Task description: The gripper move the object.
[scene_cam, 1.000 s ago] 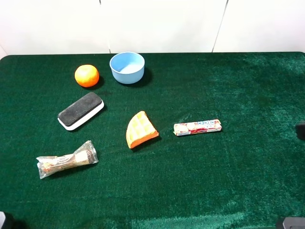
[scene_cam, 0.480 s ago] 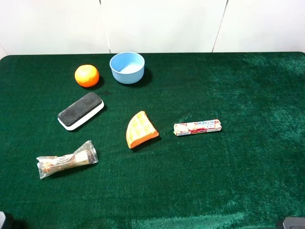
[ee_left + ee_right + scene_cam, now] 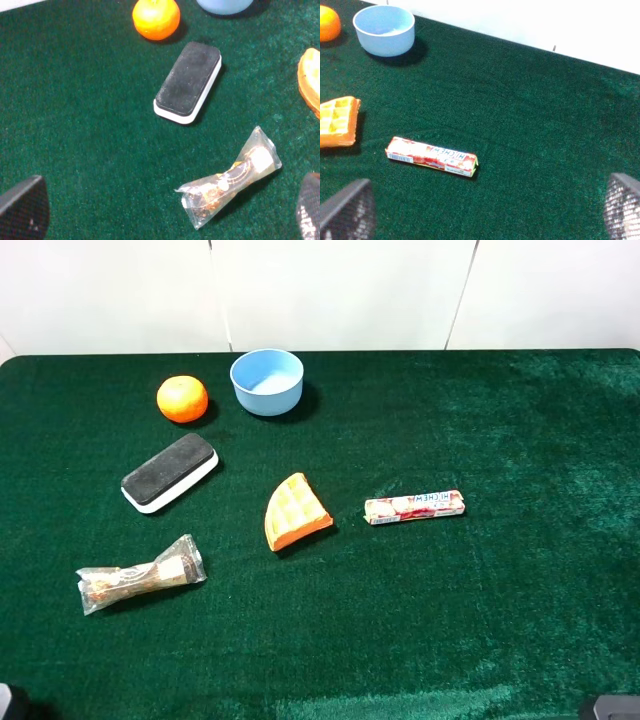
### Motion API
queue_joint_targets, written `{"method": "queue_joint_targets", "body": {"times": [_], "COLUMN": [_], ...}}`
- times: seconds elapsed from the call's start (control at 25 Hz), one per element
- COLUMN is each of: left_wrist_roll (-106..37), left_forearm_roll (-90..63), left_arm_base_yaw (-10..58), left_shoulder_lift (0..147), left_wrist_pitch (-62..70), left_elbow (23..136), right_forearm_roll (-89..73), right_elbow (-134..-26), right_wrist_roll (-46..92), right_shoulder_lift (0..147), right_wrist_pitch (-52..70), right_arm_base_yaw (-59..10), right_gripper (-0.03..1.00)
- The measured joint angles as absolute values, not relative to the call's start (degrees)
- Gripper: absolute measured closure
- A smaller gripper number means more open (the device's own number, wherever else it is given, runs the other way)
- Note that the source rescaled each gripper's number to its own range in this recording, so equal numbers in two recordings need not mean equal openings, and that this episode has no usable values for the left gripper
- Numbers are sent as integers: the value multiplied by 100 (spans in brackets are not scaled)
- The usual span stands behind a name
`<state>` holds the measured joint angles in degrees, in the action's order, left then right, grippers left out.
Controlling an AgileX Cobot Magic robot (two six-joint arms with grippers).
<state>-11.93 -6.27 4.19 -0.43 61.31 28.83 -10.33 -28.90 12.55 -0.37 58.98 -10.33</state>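
The snack bar [image 3: 140,575] in clear crinkly wrapper lies on the green cloth at the front left. In the left wrist view it [image 3: 230,177] lies between and just ahead of my left gripper [image 3: 166,210], which is open and empty, its fingertips [image 3: 22,210] wide apart and clear of the bar. My right gripper [image 3: 485,209] is open and empty, with the pink-white candy stick [image 3: 432,157] ahead of it. In the exterior view only small bits of the arms show at the bottom corners.
A black-and-white eraser [image 3: 169,472], an orange [image 3: 182,398] and a blue bowl [image 3: 267,382] stand behind the bar. An orange waffle wedge [image 3: 296,512] and the candy stick [image 3: 414,506] lie mid-table. The table's back edge meets a white wall.
A dark part of the right arm at the right edge of the exterior view one second ago has left the view. The objects have not moved.
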Motion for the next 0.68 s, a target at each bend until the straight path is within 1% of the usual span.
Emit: {"method": "queue_joint_targets", "body": {"times": [0.68], "left_wrist_roll": [-1193], "left_forearm_roll": [-611], "left_arm_base_yaw": [419], "left_shoulder_lift": [-43], "left_wrist_pitch": [6131], "left_elbow": [2883], "right_forearm_roll": [-952], "right_elbow": [-2890], "right_wrist_roll": [1068], "right_shoulder_lift": [-37], "right_wrist_pitch": [5882], "right_arm_base_yaw": [-1033], "right_gripper": [-3]}}
